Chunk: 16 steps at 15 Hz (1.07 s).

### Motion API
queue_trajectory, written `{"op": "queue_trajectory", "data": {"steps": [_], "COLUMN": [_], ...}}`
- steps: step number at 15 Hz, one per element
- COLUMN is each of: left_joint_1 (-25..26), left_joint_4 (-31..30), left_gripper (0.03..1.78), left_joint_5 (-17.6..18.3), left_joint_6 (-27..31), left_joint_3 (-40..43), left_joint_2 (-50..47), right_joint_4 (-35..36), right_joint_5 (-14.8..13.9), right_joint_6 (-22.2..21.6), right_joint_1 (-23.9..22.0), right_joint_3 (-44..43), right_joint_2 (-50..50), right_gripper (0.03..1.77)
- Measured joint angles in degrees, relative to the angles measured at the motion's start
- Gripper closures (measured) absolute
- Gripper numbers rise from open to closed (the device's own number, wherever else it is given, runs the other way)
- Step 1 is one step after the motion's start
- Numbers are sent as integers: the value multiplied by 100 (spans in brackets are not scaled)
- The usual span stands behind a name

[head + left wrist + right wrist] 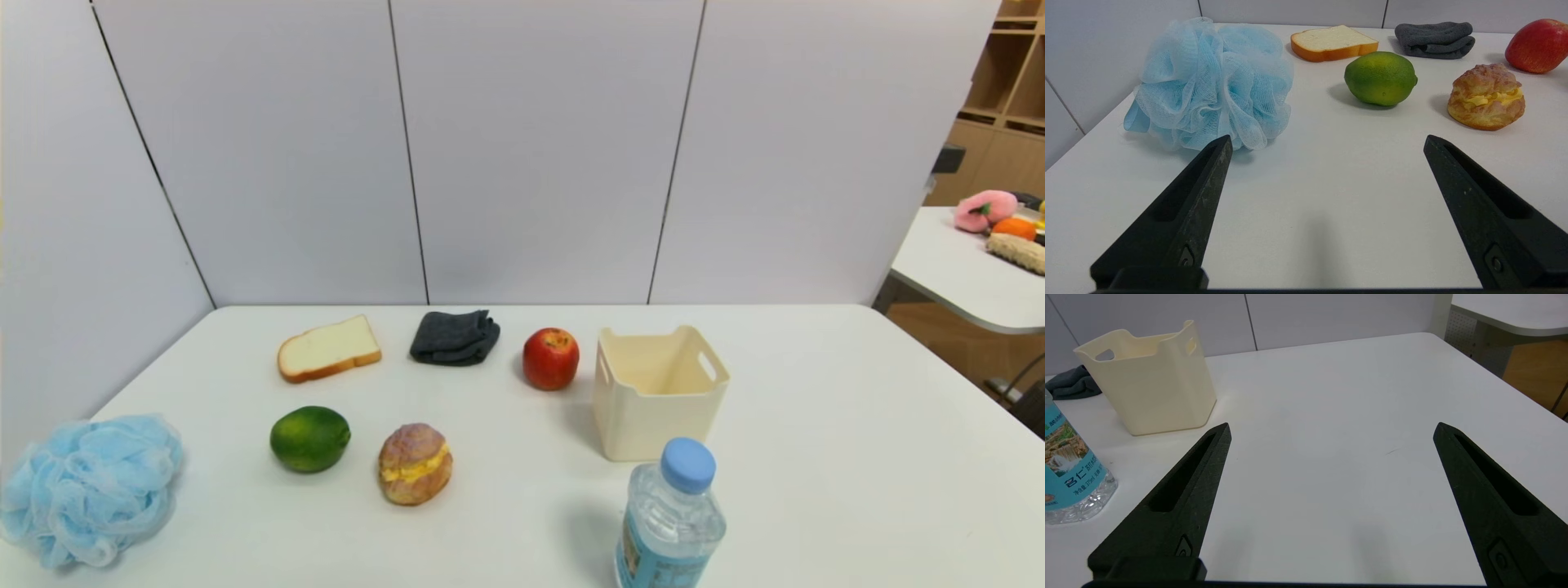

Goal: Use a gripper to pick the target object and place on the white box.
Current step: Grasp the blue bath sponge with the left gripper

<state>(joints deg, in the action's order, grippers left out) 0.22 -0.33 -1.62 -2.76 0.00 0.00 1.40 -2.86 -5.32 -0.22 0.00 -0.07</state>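
A: Where do we record the bath pouf (94, 490)?
B: We log it at the lower left of the head view, on the table (522, 539). Our white box (660, 396) stands right of centre, the apple (551, 359) just beside it.
A: State of our tools?
B: In its wrist view, our left tool (1327, 141) is spread, empty, near the pouf. Our right tool (1332, 426) is also spread, empty, over the table.

Bottle (671, 523) base cut off by head view's lower edge.
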Motion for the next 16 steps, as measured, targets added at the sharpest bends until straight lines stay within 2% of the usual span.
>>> {"op": "queue_trajectory", "data": {"steps": [16], "left_joint_1": [2], "left_joint_4": [12], "left_gripper": [12], "left_joint_5": [0], "left_joint_6": [-40], "left_joint_3": [0], "left_joint_2": [79], "right_joint_4": [-2], "right_joint_5": [-2], "right_joint_6": [0], "right_joint_1": [0], "right_joint_3": [0], "right_joint_2": [0], "right_gripper": [9]}}
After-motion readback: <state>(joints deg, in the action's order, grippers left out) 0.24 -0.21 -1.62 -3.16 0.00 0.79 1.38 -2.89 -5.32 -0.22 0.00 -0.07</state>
